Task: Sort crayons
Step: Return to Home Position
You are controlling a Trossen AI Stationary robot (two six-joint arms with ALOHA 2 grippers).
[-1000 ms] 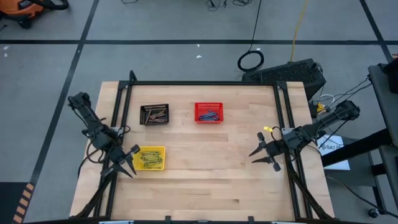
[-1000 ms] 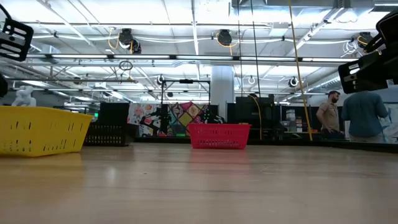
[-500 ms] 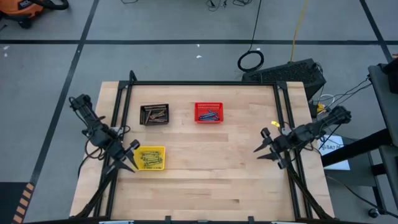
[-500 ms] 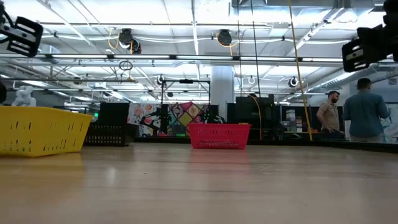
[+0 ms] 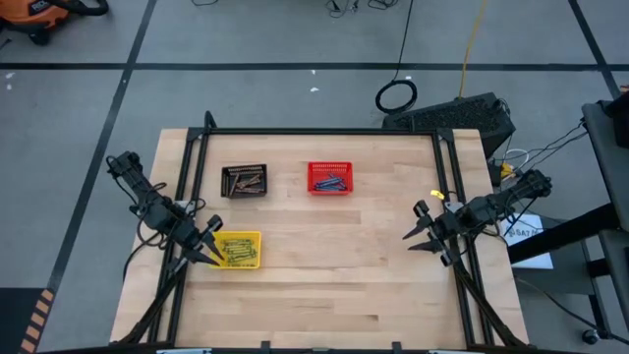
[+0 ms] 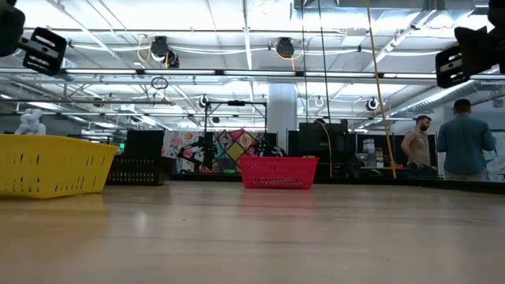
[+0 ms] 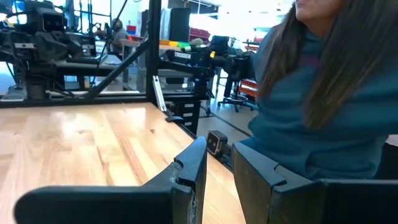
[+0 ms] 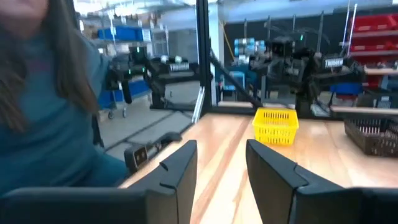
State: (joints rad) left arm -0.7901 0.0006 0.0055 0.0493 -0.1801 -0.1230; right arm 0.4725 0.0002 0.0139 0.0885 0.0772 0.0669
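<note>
Yellow-green crayons [image 5: 236, 250] lie in the yellow basket [image 5: 257, 238], brown crayons [image 5: 246, 182] in the black basket [image 5: 227, 173], and blue crayons [image 5: 331, 182] in the red basket [image 5: 316, 168]. All three baskets stand on the table. My left gripper [image 5: 210, 243] is open and empty, held above the table at the yellow basket's left side; its fingers stand a narrow gap apart in the left wrist view [image 7: 217, 149]. My right gripper [image 5: 421, 228] is open and empty, held above the table near its right edge, and it also shows in the right wrist view [image 8: 221, 149].
A black frame [image 5: 324, 132] runs around the table's far, left and right sides. A person in a teal top [image 7: 323, 99] stands close to the table's near edge. Two more people [image 6: 454, 146] stand far back in the room. Bare wood [image 5: 334, 275] lies between the arms.
My left gripper has risen and gone toward the table's far edge, closer to the yellow basket's left side. My right gripper has risen and drawn back toward the table's right and far edges, turning a little. Both stay open. The baskets have not moved.
</note>
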